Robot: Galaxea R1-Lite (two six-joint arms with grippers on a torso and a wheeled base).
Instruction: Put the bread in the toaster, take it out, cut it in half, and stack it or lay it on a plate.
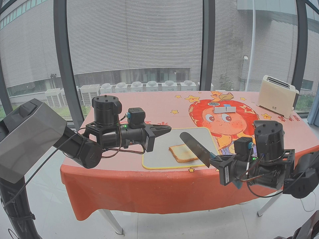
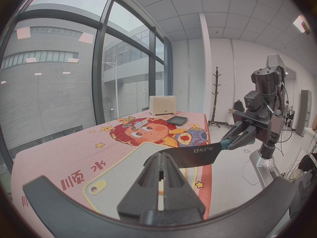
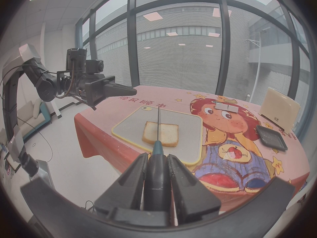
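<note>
Left arm (image 1: 83, 150) and right arm (image 1: 300, 183) matte black; cylindrical joint housings (image 1: 105, 110), screw-ringed caps, thin looped black cables (image 1: 113, 152), green LEDs (image 1: 126, 126), blue-trimmed camera boxes (image 1: 136, 115). Grey boxy shell (image 1: 26, 136) on left. Left gripper (image 1: 165, 128), right gripper (image 1: 217, 162): black tapered fingers.

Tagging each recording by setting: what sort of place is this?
Probably an office or lab staged as a kitchen: a table with toaster and cutting board stands beside tall windows, with a coat rack nearby.

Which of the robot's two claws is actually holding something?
The right gripper: it is clamped on the handle of the knife, whose blade hangs above the bread. The left gripper is shut and empty.
</note>
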